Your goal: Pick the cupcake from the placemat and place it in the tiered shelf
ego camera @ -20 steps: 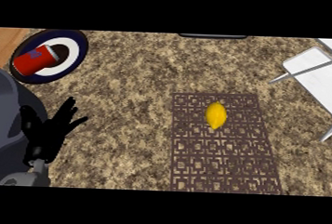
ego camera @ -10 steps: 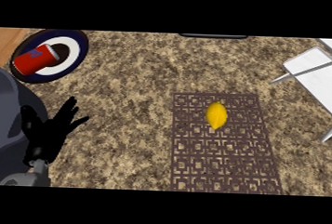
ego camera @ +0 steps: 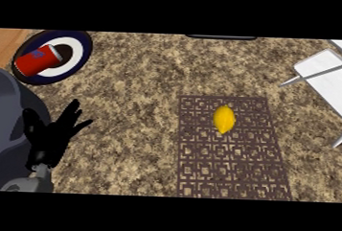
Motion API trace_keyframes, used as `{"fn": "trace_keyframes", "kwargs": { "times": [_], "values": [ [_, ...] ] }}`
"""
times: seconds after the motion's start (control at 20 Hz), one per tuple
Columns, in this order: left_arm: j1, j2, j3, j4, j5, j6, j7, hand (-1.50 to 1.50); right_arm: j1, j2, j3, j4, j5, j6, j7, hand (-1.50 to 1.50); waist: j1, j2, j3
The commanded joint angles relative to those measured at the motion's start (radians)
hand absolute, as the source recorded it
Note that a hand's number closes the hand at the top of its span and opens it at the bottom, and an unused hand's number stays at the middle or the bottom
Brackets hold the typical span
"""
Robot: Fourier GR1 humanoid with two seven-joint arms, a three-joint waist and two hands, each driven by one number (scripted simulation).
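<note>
A yellow, lemon-shaped object [ego camera: 224, 119] lies on the upper half of a dark brown patterned placemat [ego camera: 229, 162], right of the counter's middle. It is the cupcake on the mat. The white tiered shelf [ego camera: 329, 80] stands at the right edge, partly cut off. My left hand [ego camera: 53, 135] rests open at the lower left, fingers pointing up, far from the mat. The right hand does not show.
A red cup [ego camera: 41, 60] lies on its side on a dark-rimmed white plate [ego camera: 75, 47] at the upper left. A dark object [ego camera: 220, 37] sits at the counter's far edge. The speckled counter spreads between my hand and the mat.
</note>
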Motion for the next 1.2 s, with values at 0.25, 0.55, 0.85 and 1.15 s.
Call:
{"fn": "trace_keyframes", "kwargs": {
  "times": [0.25, 0.55, 0.85, 1.15],
  "values": [
    [0.002, -0.004, 0.01, 0.037, 0.002, -0.023, 0.029, 0.0, 0.032, -0.078, 0.001, 0.122, -0.06, -0.124, -0.112, 1.5, -0.001, 0.003, -0.004],
    [0.003, -0.012, 0.008, 0.068, -0.026, -0.024, -0.007, 0.0, 0.021, -0.105, 0.022, 0.145, -0.101, -0.1, -0.134, 1.5, -0.003, 0.002, -0.004],
    [-0.05, -0.022, 0.024, 0.092, -0.027, -0.006, 0.019, 0.0, 0.02, -0.112, 0.068, 0.138, -0.097, -0.029, -0.09, 1.5, -0.011, 0.002, -0.005],
    [0.02, -0.036, 0.012, 0.1, -0.047, -0.013, -0.052, 0.0, -0.002, -0.054, -0.028, 0.084, -0.143, -0.31, -0.013, -1.5, -0.009, 0.002, -0.005]
  ]
}}
